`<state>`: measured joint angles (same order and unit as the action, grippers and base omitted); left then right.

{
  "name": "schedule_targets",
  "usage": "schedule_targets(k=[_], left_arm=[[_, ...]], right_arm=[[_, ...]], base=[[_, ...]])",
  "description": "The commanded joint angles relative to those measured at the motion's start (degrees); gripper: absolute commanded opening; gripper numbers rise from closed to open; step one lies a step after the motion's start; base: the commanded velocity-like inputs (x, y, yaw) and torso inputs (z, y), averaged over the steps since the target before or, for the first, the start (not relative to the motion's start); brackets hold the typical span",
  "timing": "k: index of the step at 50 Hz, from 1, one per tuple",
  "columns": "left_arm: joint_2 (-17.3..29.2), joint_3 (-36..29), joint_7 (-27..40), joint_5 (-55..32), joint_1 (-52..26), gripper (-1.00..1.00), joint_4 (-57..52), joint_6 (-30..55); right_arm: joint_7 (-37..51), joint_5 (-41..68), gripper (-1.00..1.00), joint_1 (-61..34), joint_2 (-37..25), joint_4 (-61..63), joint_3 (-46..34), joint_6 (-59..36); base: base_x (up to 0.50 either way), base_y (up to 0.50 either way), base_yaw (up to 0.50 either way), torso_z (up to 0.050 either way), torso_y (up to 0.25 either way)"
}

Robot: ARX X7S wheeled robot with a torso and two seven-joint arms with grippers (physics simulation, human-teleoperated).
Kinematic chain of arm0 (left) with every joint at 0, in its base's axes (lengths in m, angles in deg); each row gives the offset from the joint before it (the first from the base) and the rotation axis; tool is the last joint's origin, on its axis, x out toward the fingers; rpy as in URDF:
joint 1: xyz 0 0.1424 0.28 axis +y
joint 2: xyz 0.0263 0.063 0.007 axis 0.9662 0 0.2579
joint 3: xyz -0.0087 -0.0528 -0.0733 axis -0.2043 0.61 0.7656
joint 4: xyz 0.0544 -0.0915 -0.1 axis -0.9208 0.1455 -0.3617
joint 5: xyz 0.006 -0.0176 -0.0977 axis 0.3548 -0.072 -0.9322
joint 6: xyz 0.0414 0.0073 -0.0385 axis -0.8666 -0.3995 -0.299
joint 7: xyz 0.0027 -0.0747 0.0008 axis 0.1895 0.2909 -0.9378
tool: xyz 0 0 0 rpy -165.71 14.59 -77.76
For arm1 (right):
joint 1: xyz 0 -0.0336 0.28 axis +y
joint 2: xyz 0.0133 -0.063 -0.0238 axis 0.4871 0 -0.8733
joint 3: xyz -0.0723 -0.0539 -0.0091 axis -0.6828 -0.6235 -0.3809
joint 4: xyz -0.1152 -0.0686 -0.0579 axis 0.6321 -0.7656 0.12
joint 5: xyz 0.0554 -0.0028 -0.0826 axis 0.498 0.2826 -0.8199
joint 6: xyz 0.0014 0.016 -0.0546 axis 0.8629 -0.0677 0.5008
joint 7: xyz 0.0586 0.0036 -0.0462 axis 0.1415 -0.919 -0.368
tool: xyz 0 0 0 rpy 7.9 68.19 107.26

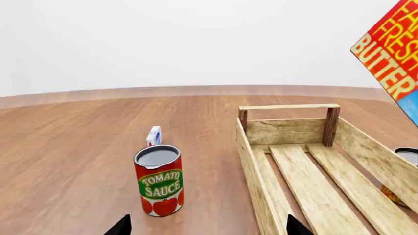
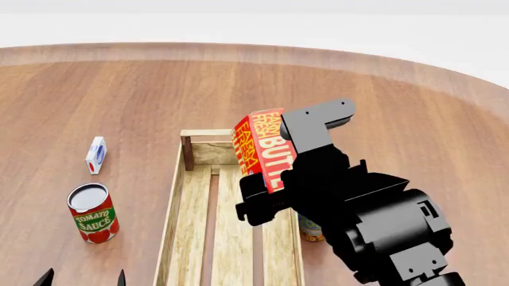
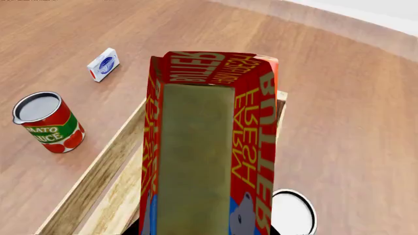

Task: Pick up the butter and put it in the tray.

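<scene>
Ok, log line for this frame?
phase: carry | right gripper: holds butter above tray | left gripper: open, idle

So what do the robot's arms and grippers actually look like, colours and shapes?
The right arm is matte black with chunky, rounded joint housings and a blocky black bracket at its top. No cables, sleeves or markings show. Its gripper is partly in front of the box. Of the left gripper, only two pointed black fingertips are visible at the frame edge.
</scene>
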<state>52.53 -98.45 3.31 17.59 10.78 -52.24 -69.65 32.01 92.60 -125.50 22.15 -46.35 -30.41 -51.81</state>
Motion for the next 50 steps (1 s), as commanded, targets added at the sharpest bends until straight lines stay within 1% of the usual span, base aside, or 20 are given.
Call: schedule_targets(k=[1, 2, 5, 8, 9, 11, 14, 18, 22, 26, 30, 36, 50], left_arm=[[0.2, -0.2, 0.2, -0.1, 0.0, 1.00, 0.0, -0.1], [0.2, -0.3, 0.2, -0.1, 0.0, 1.00, 0.0, -0.1], [0.3, -0.3, 0.3, -0.1, 0.1, 1.00, -0.2, -0.1], [0.5, -0.2, 0.5, -0.1, 0.3, 1.00, -0.5, -0.2], [0.6, -0.2, 0.6, -0.1, 0.4, 1.00, -0.6, -0.2], [0.7, -0.2, 0.7, -0.1, 0.5, 1.00, -0.8, -0.2], [0.7, -0.2, 0.8, -0.2, 0.6, 1.00, -1.0, -0.2], [0.5, -0.5, 0.8, -0.1, 0.6, 1.00, -0.9, -0.4], [0.7, -0.5, 0.9, -0.1, 0.9, 1.00, -0.8, -0.7], [0.5, -0.6, 0.9, -0.1, 1.0, 1.00, -0.3, -1.1], [0.6, -0.6, 0.9, -0.3, 1.0, 1.00, -0.3, -1.2], [0.5, -0.8, 0.9, -0.4, 0.8, 1.00, -0.1, -1.2], [0.7, -0.9, 1.0, -0.8, 0.5, 1.00, 0.1, -1.1]], right_arm=[[-2.5, -4.8, -1.00, -3.3, 8.7, -13.1, -0.5, 6.4], [-3.9, -5.9, -1.00, -4.0, 10.6, -17.0, -1.5, 7.9], [-4.2, -6.7, -1.00, -4.1, 12.3, -19.4, -2.2, 9.1], [-4.7, -8.4, -1.00, -5.2, 15.8, -27.4, -3.6, 12.0], [-5.2, -7.4, -1.00, -5.4, 16.4, -29.2, -4.8, 13.2], [-4.8, -3.3, -1.00, -5.6, 16.4, -30.4, -9.0, 14.2], [-3.6, 5.7, -1.00, -5.9, 16.4, -32.6, -18.4, 16.3], [-2.3, 16.8, -1.00, -6.1, 16.4, -33.7, -28.9, 18.5], [-2.0, 25.0, -1.00, -5.5, 16.4, -35.3, -36.3, 19.4], [-1.3, 28.3, -1.00, -4.0, 16.4, -35.7, -41.5, 20.2], [-1.6, 29.7, -1.00, -3.2, 16.4, -35.5, -43.7, 20.0], [-2.5, 29.3, -1.00, -2.4, 16.4, -35.2, -44.9, 18.7], [-4.1, 25.5, -1.00, -1.2, 16.4, -34.7, -44.4, 16.5]], base=[[0.00, 0.00, 0.00, 0.000, 0.000], [0.00, 0.00, 0.00, 0.000, 0.000], [0.00, 0.00, 0.00, 0.000, 0.000], [0.00, 0.00, 0.00, 0.000, 0.000], [0.00, 0.00, 0.00, 0.000, 0.010], [0.00, 0.00, 0.00, 0.000, 0.000], [0.00, 0.00, 0.00, 0.000, 0.000], [0.00, 0.00, 0.00, 0.004, 0.000], [0.00, 0.00, 0.00, 0.000, 0.003], [0.00, 0.00, 0.00, 0.000, 0.000], [0.00, 0.00, 0.00, 0.000, 0.000], [0.00, 0.00, 0.00, 0.000, 0.002], [0.00, 0.00, 0.00, 0.000, 0.001]])
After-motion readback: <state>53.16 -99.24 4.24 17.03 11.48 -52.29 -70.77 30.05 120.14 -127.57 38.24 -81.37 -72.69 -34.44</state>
